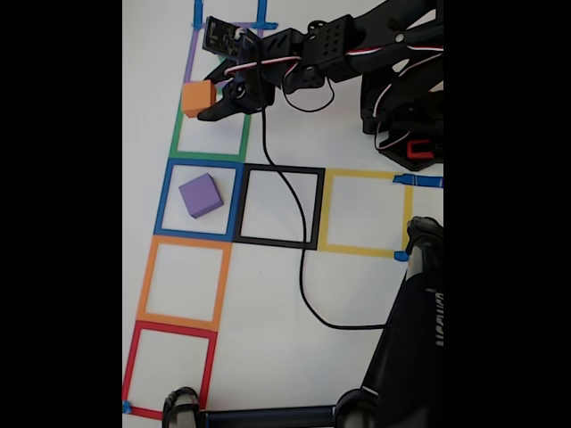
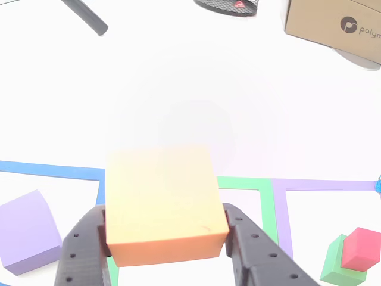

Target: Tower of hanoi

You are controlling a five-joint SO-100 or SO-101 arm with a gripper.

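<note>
My gripper (image 1: 205, 101) is shut on the orange cube (image 1: 196, 96) at the upper left of the fixed view, over the top edge of the green tape square (image 1: 210, 153). The other view has the orange cube (image 2: 164, 202) close up, clamped between the two black fingers (image 2: 80, 247) of the gripper (image 2: 166, 241). The purple cube (image 1: 201, 195) rests inside the blue tape square (image 1: 163, 201); it is at the lower left in the other view (image 2: 27, 232). A small red cube (image 2: 360, 247) sits on a green cube (image 2: 333, 265) at the lower right.
Black (image 1: 279, 207), yellow (image 1: 366, 212), orange (image 1: 183, 283) and red (image 1: 169, 366) tape squares mark the white table. A black cable (image 1: 299, 241) crosses the black square. A black stand (image 1: 415, 339) fills the lower right. A cardboard box (image 2: 333, 27) lies at the far edge.
</note>
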